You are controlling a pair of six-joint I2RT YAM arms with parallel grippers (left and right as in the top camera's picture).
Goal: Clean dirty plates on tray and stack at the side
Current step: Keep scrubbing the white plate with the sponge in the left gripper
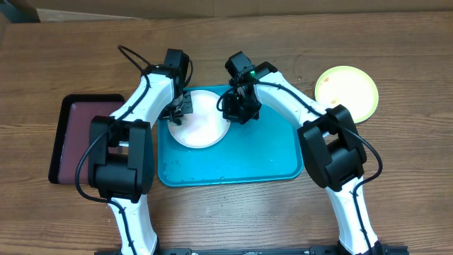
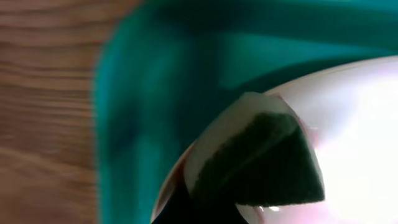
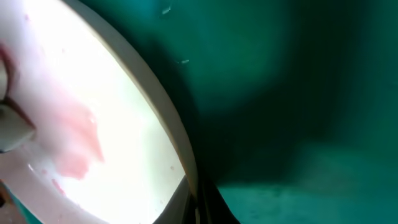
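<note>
A white plate (image 1: 203,126) lies on the back left part of the turquoise tray (image 1: 233,159). My left gripper (image 1: 180,110) is at the plate's left edge, shut on a sponge (image 2: 261,155) with a dark green face that rests on the plate (image 2: 360,124). My right gripper (image 1: 238,110) is at the plate's right edge, shut on its rim (image 3: 168,124), as the right wrist view (image 3: 199,208) shows. A pink smear (image 3: 78,143) is on the plate. A yellow-green plate (image 1: 347,92) lies on the table at the back right. The mint-blue plate is out of view.
A black tray with a maroon inside (image 1: 74,134) sits on the table left of the turquoise tray. The wooden table (image 2: 43,112) surrounds the tray. Both arms reach over the tray's back half.
</note>
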